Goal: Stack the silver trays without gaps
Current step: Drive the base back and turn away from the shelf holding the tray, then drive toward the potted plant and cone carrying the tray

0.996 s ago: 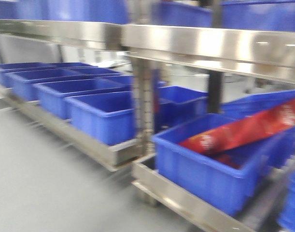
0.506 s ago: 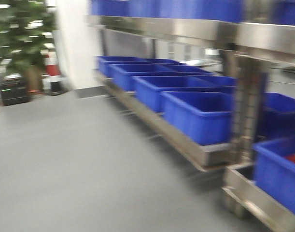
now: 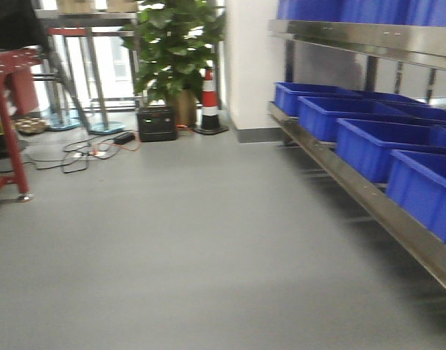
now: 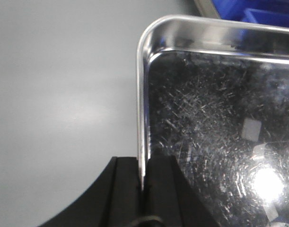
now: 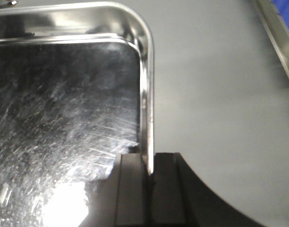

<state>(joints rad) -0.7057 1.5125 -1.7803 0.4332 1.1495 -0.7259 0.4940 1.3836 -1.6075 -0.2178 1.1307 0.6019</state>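
Note:
A silver tray (image 4: 215,118) with a scratched shiny bottom fills the right of the left wrist view. My left gripper (image 4: 144,172) is shut on its left rim, one black finger inside the wall and one outside. The right wrist view shows the silver tray (image 5: 64,109) from the other side, and my right gripper (image 5: 148,170) is shut on its right rim the same way. The tray hangs above the grey floor. Neither the tray nor the grippers appear in the front view.
A steel shelf rack (image 3: 368,204) with blue bins (image 3: 368,142) runs along the right. Grey floor (image 3: 171,248) stretches ahead. At the far end stand a potted plant (image 3: 175,51), a traffic cone (image 3: 209,102), a black box (image 3: 157,124) with cables and a red frame (image 3: 7,124).
The front view has swung left: the blue bins and rack have slid to the right edge, and the open floor, plant and cone have come into view.

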